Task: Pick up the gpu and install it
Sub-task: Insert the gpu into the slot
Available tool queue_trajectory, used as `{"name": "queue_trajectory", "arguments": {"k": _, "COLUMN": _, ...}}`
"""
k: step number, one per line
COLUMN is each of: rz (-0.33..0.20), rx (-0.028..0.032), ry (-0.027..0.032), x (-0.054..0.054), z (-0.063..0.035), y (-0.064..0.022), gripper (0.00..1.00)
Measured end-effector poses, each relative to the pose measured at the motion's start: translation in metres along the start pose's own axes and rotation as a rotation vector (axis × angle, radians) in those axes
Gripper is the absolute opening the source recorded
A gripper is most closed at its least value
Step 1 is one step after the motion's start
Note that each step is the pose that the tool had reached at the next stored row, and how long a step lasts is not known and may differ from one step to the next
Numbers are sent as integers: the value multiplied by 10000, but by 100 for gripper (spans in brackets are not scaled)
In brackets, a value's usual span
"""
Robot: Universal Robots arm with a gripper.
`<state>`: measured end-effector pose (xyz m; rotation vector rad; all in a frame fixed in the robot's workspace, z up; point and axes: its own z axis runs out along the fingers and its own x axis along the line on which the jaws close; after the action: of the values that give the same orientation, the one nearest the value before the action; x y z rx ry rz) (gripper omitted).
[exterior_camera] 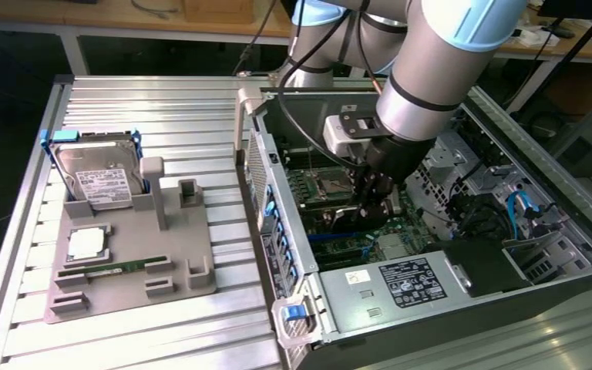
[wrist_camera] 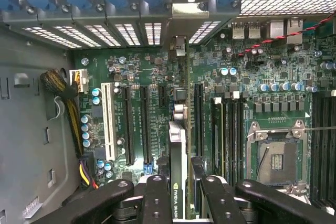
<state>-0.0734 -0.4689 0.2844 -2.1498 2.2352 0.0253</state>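
Gpu [wrist_camera: 177, 145] edge-on in tight grip of pincer [wrist_camera: 180, 187], over motherboard [wrist_camera: 131, 72] inside computer case [wrist_camera: 31, 145]

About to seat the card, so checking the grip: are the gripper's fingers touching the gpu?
Touching. The wrist view shows the gpu standing edge-on between the fingers of the gripper, which press against both its faces.

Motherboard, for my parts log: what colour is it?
The motherboard is green; wrist view shows it best.
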Motion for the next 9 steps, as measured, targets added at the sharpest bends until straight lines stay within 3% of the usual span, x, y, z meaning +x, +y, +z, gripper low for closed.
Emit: {"name": "queue_trajectory", "arguments": {"k": 9, "rz": 0, "rx": -1, "ry": -25, "x": 2, "z": 5, "y": 24, "gripper": 27}}
